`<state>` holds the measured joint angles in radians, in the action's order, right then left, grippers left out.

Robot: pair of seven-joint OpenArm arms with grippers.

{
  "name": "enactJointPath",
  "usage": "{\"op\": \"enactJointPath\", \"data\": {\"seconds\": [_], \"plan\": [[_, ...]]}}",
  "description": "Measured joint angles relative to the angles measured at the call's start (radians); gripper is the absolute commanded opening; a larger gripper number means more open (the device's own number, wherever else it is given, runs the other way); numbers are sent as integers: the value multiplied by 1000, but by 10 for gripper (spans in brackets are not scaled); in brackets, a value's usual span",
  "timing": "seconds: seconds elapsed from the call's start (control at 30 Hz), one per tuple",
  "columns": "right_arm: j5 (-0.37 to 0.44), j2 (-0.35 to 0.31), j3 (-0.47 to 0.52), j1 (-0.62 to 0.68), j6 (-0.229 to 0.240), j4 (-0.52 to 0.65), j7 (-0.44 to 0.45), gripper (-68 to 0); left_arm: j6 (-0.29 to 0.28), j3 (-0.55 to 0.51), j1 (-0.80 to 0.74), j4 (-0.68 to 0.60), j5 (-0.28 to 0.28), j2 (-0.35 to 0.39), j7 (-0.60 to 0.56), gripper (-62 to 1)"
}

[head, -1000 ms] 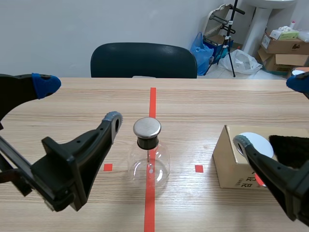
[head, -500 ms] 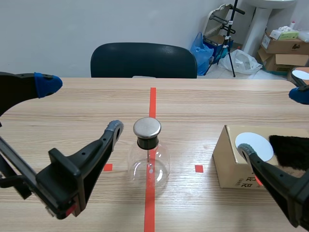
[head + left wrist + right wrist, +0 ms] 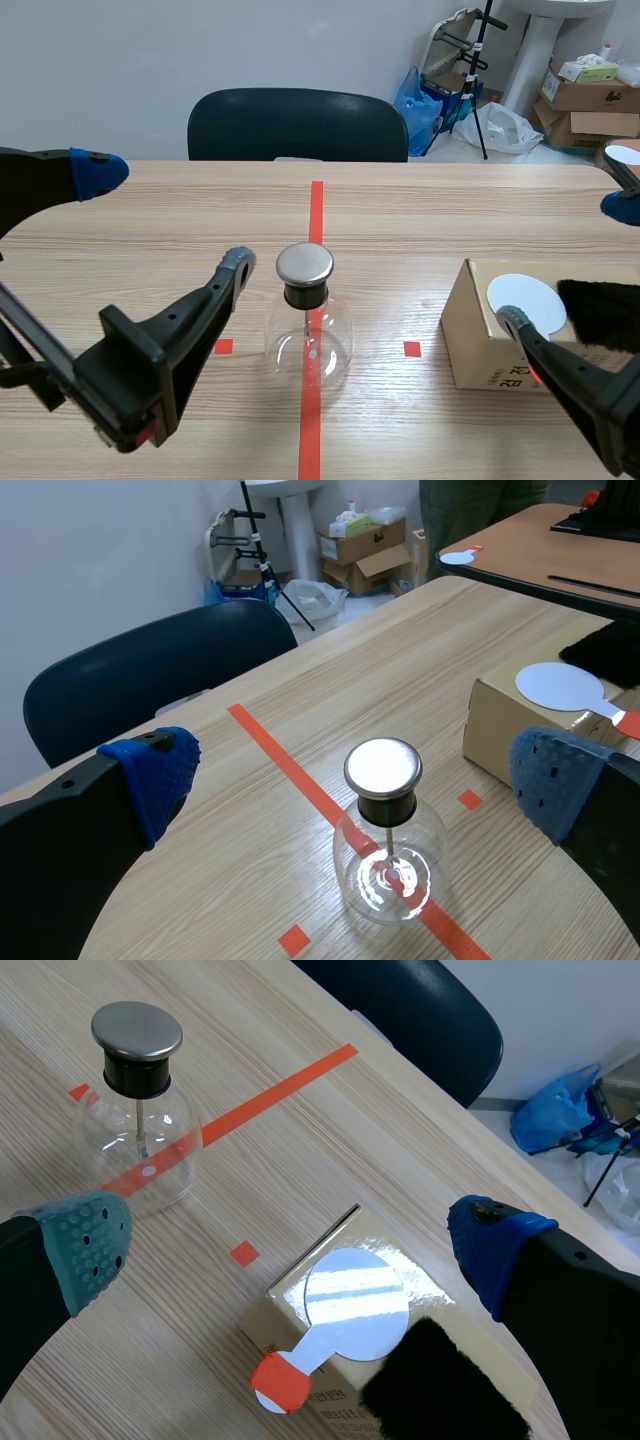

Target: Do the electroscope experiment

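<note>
**Work surface.** You are working over a light wood-grain table (image 3: 150, 220). An orange-red tape line (image 3: 316, 215) runs down its middle, away from the robot, with a small tape square (image 3: 223, 346) on either side.

The electroscope (image 3: 306, 320) stands upright on the tape line, between the two squares. It is a clear round flask with a black stopper and a flat metal cap (image 3: 304, 264). A thin rod hangs from the stopper into the glass.

Toward the right arm's side sits a cardboard box (image 3: 470, 335), well apart from the electroscope. On top of the box lie a white disc paddle (image 3: 524, 298) with a red handle end, and a black furry cloth (image 3: 598, 312) just beside it.

**Room.** A dark blue chair (image 3: 297, 122) stands at the far edge of the table against a pale wall. Behind it, to the right, are a blue plastic bag (image 3: 418, 100), a black stand (image 3: 478, 80) and stacked cardboard cartons (image 3: 585, 95).

**End effectors.** The left gripper (image 3: 166, 217) is spread wide and holds nothing; the electroscope is ahead of it. The right gripper (image 3: 566, 262) is also spread wide and empty, above the box.

**Change from the earlier frames.** The right gripper's lower finger has drawn back toward the robot, so the paddle's disc is now mostly uncovered. Its blue pad has dropped lower. The left gripper's grey pad has shifted slightly toward the robot. The electroscope, box, paddle and cloth have not moved.
</note>
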<state>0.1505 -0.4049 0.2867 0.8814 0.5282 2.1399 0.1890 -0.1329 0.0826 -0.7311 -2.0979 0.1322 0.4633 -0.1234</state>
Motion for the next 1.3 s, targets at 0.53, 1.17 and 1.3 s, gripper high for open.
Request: {"op": "enactJointPath", "data": {"seconds": [0.53,1.17,1.3], "plan": [[0,0,0,0,0,0,4,4,0,0,0,0,3,0,0,14],[0,0,0,-5,0,0,31,4,0,0,0,0,3,0,4,14],[0,0,0,-5,0,0,31,4,0,0,0,0,3,0,4,14]]}}
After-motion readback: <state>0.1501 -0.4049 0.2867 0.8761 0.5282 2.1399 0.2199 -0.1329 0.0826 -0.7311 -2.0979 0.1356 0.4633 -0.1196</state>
